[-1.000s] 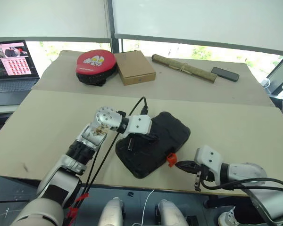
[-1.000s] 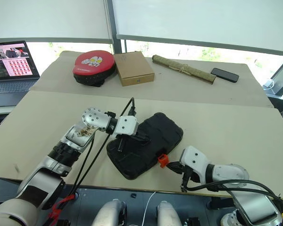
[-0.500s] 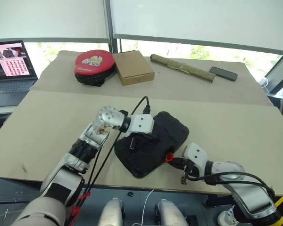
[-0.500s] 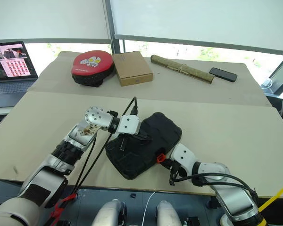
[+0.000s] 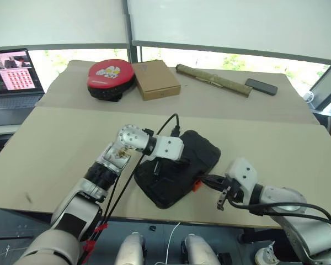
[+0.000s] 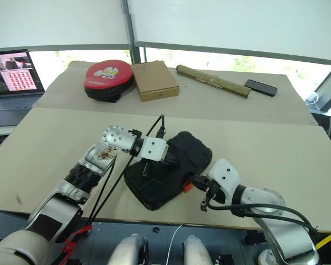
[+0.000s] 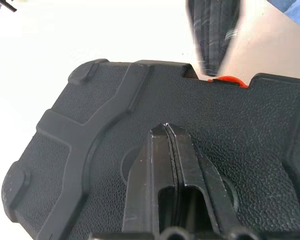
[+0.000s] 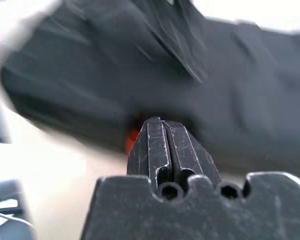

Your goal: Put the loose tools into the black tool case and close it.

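Near the front edge of the bench (image 5: 55, 149) sits the black tool case (image 5: 201, 152), lid down, lying at an angle, with its little orange latch (image 5: 197, 184) facing the near side. Left hand (image 7: 167, 131) is clenched with nothing in it, fingertips resting on the case's textured top. Right hand (image 5: 207, 179) is clenched too, empty, tips right up at the latch. Further back there's a round red-and-black pad (image 5: 109, 77), a brown cardboard box (image 5: 157, 79), a rolled bundle (image 5: 212, 79) and a phone (image 5: 261, 86).

Beige table (image 5: 55, 143) stands before bright windows (image 5: 209, 58) with white blinds (image 5: 231, 25) lowered.
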Controlling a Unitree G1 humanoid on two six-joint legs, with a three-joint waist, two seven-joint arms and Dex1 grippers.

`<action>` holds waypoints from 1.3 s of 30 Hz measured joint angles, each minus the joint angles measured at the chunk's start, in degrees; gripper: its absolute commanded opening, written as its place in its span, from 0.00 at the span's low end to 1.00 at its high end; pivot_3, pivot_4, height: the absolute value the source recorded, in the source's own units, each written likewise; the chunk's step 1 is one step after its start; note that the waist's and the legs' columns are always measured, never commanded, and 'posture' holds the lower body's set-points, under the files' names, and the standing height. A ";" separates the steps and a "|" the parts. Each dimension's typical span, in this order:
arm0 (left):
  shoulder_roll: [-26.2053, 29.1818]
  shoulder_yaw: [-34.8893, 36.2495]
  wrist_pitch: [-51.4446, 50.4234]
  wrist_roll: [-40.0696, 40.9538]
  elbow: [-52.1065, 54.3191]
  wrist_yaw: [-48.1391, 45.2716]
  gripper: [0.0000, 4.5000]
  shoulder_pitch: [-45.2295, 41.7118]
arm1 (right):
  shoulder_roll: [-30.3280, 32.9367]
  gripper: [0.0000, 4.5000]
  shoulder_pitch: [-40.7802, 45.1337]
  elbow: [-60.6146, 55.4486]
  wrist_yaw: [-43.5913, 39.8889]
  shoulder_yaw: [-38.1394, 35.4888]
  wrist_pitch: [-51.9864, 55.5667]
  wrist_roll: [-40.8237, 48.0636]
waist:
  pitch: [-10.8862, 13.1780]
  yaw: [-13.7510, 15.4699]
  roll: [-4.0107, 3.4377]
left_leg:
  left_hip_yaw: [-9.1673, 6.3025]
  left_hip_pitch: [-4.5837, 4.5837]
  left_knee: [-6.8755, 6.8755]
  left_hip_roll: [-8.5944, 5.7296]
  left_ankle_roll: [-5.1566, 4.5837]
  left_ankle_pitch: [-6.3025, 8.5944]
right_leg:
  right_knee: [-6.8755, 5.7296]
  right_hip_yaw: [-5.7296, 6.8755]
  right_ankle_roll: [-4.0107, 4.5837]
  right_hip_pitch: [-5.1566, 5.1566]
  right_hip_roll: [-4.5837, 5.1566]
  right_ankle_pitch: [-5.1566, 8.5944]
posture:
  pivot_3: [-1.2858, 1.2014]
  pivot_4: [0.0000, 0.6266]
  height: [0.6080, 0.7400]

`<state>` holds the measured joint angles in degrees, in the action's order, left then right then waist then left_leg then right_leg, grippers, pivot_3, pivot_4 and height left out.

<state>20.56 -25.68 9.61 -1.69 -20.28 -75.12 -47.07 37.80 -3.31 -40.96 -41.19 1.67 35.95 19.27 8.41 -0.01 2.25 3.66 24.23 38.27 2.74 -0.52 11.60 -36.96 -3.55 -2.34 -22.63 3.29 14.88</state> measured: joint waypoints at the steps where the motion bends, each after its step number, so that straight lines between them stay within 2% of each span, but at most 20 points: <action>1: -0.14 -0.06 0.03 -0.02 -0.02 0.01 0.01 0.00 | 0.74 0.00 -0.64 0.31 -0.17 0.01 -0.44 -0.14 | 0.00 0.07 0.00 | 0.02 0.01 0.00 -0.04 -0.02 0.01 | 0.05 -0.01 -0.02 0.02 0.05 0.00 | 0.52 0.24 1.00; 4: -0.18 -0.12 0.09 -0.17 -0.10 -0.07 0.01 -0.05 | 3.26 0.00 -3.33 1.06 -1.40 -0.32 -1.11 -0.48 | -0.01 0.14 0.00 | 0.04 0.00 0.00 -0.05 -0.06 0.04 | 0.09 -0.04 -0.03 0.04 0.07 0.00 | 0.52 0.24 1.00; 8: 0.03 -0.14 0.09 -0.29 -0.10 -0.10 0.01 0.00 | 7.15 0.00 -10.23 0.93 -4.39 -5.07 -1.75 0.05 | -0.02 0.31 -0.01 | 0.02 -0.03 -0.01 -0.02 -0.06 0.03 | 0.09 -0.03 -0.02 0.06 0.04 0.00 | 0.52 0.24 1.00; 10: 0.39 -0.10 0.14 -0.29 -0.22 -0.27 0.01 0.02 | 7.67 0.00 -12.51 1.68 -5.07 -4.29 -3.54 -0.60 | -0.09 0.15 0.04 | 0.01 -0.08 -0.02 0.02 -0.06 0.04 | 0.09 -0.02 0.00 0.11 0.00 0.02 | 0.52 0.24 1.00; 14: 0.33 -0.08 0.15 -0.31 -0.39 -0.23 0.01 0.00 | 4.82 0.00 -10.26 6.53 -3.51 0.63 -6.05 -3.83 | -0.18 -0.02 -0.02 | 0.02 -0.15 -0.02 0.01 -0.05 0.04 | 0.09 -0.03 -0.08 0.18 0.02 0.24 | 0.52 0.24 1.00; 21: -0.23 -0.16 0.13 -0.46 -0.56 -0.38 0.01 -0.21 | -1.97 0.00 -0.45 15.46 0.23 7.15 -10.19 -9.39 | -0.24 0.00 0.00 | 0.01 -0.15 -0.03 0.01 -0.05 0.04 | 0.09 -0.02 -0.08 0.19 0.01 0.13 | 0.52 0.24 1.00; 30: -1.27 -0.44 0.08 -0.73 -0.65 -0.44 0.01 -0.24 | -6.13 0.00 1.75 16.60 1.30 8.59 -8.26 -9.67 | -0.34 -1.17 0.16 | 0.02 -0.43 -0.07 0.16 -0.05 0.04 | 0.02 -0.09 0.01 0.29 -0.13 0.21 | 0.52 0.24 1.00; 39: -1.80 -0.53 0.45 -0.75 -0.43 -0.53 0.01 -0.14 | -7.85 0.00 -0.69 13.46 3.12 6.71 -5.35 -8.60 | -0.30 -1.20 0.10 | 0.04 -0.41 -0.18 0.12 -0.04 0.04 | -0.03 -0.16 0.00 0.20 -0.12 0.18 | 0.52 0.24 1.00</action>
<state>18.76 -26.22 10.06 -2.45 -20.71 -75.65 -47.21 29.95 -4.00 -27.50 -38.07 8.38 30.60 10.66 8.11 -1.21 2.34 3.70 23.81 38.09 2.86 -0.57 11.64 -37.00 -3.71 -2.33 -22.44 3.18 15.06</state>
